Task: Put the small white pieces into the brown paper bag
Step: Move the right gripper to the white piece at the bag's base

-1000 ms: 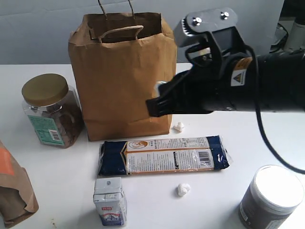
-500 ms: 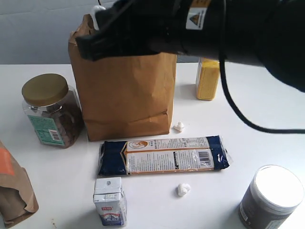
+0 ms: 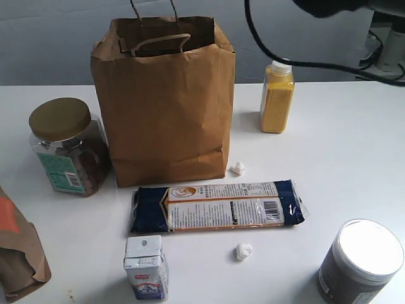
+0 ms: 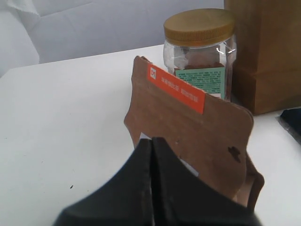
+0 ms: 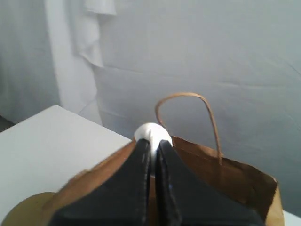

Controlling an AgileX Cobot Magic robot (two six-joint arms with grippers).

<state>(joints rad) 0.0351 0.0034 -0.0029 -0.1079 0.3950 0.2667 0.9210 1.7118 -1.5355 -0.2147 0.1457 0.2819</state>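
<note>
On the white bench (image 3: 354, 158) lie two small white pieces (image 3: 243, 251), one at the foot of the single brown paper bag (image 3: 164, 107). The right hand (image 5: 151, 143) clamps a third piece (image 5: 151, 133) above that bag; the left hand (image 4: 151, 141) is pressed together, empty.

Ten things were counted, seven kinds.
Three small white pieces (image 3: 238, 168): two lay at 1 and 5 o'clock of the packet (image 3: 215, 206), a third piece (image 5: 151, 133) showed in the right wrist view. Two bags: brown paper bag (image 3: 164, 101), smaller brown bag (image 3: 19, 250). One each: jar (image 3: 66, 147), yellow bottle (image 3: 277, 97), packet, carton (image 3: 146, 266), tub (image 3: 361, 261).
</note>
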